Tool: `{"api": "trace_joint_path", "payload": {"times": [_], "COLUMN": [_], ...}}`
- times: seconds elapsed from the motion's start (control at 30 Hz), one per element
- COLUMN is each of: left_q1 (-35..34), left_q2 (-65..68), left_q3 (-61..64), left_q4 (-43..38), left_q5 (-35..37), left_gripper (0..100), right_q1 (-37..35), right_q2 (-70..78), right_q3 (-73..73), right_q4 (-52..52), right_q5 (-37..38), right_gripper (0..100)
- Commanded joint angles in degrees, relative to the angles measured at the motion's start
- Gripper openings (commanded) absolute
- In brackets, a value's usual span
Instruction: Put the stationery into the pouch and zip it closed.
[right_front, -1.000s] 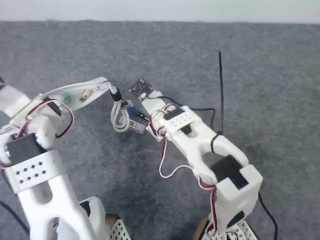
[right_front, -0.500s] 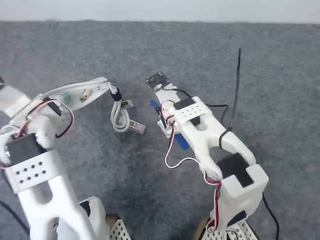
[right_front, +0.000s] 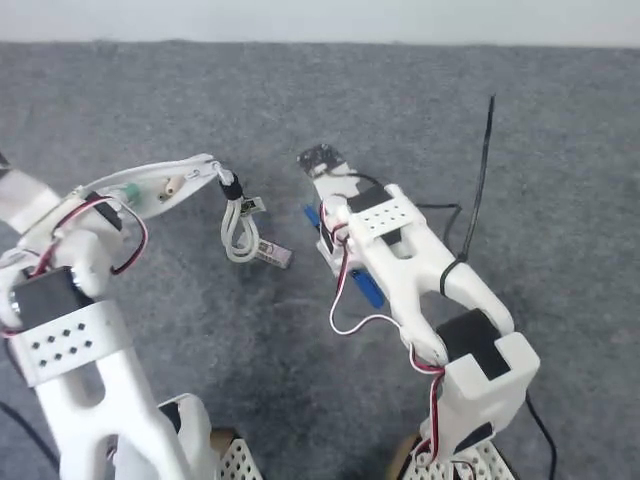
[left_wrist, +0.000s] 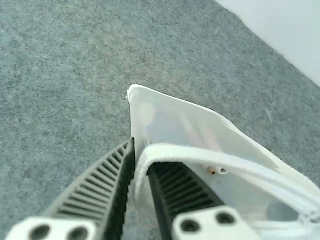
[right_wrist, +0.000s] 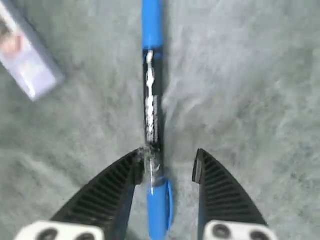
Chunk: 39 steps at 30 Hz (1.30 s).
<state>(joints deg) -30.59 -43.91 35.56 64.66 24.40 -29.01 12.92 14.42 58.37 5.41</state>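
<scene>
My left gripper (left_wrist: 140, 156) is shut on one end of a translucent white pouch (left_wrist: 200, 135), holding it up off the grey mat. Seen from above, the pouch (right_front: 150, 188) has a few small items inside, and a coiled white cable lies on the mat by the other end. A small eraser (right_front: 272, 254) lies on the mat just beside the cable. A blue pen (right_wrist: 151, 60) with a black middle lies on the mat between the fingers of my open right gripper (right_wrist: 168, 156), close to one finger. From above, the blue pen (right_front: 368, 287) shows partly under the right arm. The eraser (right_wrist: 25, 52) lies beyond and to one side of the pen.
The grey mat (right_front: 560, 200) is bare to the right and at the back, where it ends at a white wall. A black cable tie (right_front: 482, 165) sticks up from the right arm.
The right arm has swung to the right, away from the eraser, and now stands over the blue pen. The left arm and pouch have not moved.
</scene>
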Motion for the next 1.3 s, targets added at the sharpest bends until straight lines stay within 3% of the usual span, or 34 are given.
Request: {"api": "trace_joint_path", "payload": {"times": [0.0,0.6,0.73,0.83,1.07,1.27], "left_q1": [-0.18,-0.09,-0.09,-0.09,-0.09,1.32], "left_q2": [-0.79,-0.62,-0.62,-0.62,-0.62,-0.88], "left_q3": [-2.86,-2.86,-2.86,-2.86,-2.86,-2.86], "left_q4": [-1.93,-1.93,-1.93,-1.93,-1.85,-1.85], "left_q5": [0.7,0.53,0.53,0.53,0.53,0.44], "left_gripper": [1,1,1,1,1,1], "right_q1": [-0.13,-3.74,-3.74,-3.82,-3.38,-3.65], "right_q2": [-2.51,18.42,21.93,22.2,20.09,12.44], "right_q3": [-5.36,-24.09,-24.62,-24.62,-24.26,-24.26], "right_q4": [-0.22,0.04,-0.13,0.31,0.92,10.51], "right_q5": [-2.11,-2.11,0.18,3.52,3.43,0.44], "right_gripper": [15.5,15.3,2.4,3.0,0.6,0.6]}}
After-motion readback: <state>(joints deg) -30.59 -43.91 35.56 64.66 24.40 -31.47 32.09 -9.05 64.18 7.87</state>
